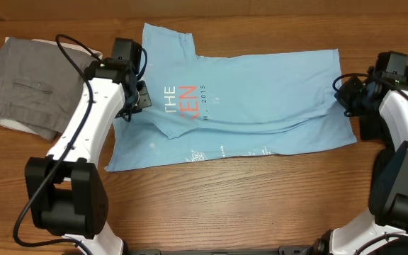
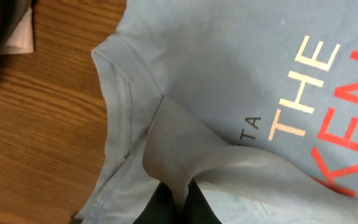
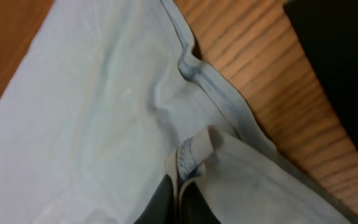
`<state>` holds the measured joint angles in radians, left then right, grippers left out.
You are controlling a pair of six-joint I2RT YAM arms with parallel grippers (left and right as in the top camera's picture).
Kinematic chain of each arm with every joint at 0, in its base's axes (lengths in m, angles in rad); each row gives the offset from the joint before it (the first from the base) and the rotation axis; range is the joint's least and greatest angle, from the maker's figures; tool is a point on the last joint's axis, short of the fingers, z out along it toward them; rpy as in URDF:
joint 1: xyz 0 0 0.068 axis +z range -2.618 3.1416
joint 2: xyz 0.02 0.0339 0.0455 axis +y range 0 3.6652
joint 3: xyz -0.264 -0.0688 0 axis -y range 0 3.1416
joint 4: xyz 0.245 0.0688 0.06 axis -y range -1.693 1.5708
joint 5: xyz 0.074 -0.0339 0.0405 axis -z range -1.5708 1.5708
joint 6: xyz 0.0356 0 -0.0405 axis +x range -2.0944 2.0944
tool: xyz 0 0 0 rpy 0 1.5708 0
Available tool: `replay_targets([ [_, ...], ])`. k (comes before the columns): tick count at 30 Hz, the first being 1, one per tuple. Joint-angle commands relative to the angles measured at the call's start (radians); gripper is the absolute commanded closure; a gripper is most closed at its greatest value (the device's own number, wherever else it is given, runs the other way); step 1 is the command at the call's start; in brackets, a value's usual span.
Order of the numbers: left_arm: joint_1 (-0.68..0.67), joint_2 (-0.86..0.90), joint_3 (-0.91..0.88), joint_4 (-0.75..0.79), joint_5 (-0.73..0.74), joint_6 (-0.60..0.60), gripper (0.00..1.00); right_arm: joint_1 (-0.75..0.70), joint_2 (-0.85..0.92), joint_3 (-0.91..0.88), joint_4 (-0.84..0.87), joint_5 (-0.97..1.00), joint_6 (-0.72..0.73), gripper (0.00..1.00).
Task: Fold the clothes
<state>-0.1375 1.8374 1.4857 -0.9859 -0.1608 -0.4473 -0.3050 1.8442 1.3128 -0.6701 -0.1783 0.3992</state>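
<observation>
Wood-grain tabletop carries our T-shirt, which lies spread across the middle with its lettering up and its long axis running left to right. We judge that a lengthwise fold is the step in hand. One long edge already lies doubled over beside the lettering, and each hand takes an opposite end so that the cloth can lift evenly without sagging.

Our left hand sits at the left end by a stitched edge, its fingers pressed together on a raised tuck of blue fabric. Our right hand sits at the right end, likewise clamped, pinching a curl of the hemmed edge. A grey garment lies folded at the far left, off the shirt and outside this step.
</observation>
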Motion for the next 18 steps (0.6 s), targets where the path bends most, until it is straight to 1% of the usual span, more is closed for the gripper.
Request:
replay_targets([
  [1, 0.001, 0.040, 0.021, 0.016, -0.005, -0.021, 0.96, 0.005, 0.006, 0.022, 0.024, 0.005, -0.015, 0.96],
  [6, 0.031, 0.083, 0.021, 0.031, -0.006, -0.051, 0.96, 0.005, 0.013, 0.022, 0.054, 0.007, -0.014, 0.96],
  [10, 0.058, 0.109, 0.021, 0.034, 0.005, -0.051, 0.96, 0.005, 0.021, 0.022, 0.068, 0.045, -0.007, 0.96],
  [18, 0.061, 0.171, 0.021, 0.050, 0.001, -0.051, 0.96, 0.005, 0.055, 0.022, 0.107, 0.047, -0.007, 0.96],
])
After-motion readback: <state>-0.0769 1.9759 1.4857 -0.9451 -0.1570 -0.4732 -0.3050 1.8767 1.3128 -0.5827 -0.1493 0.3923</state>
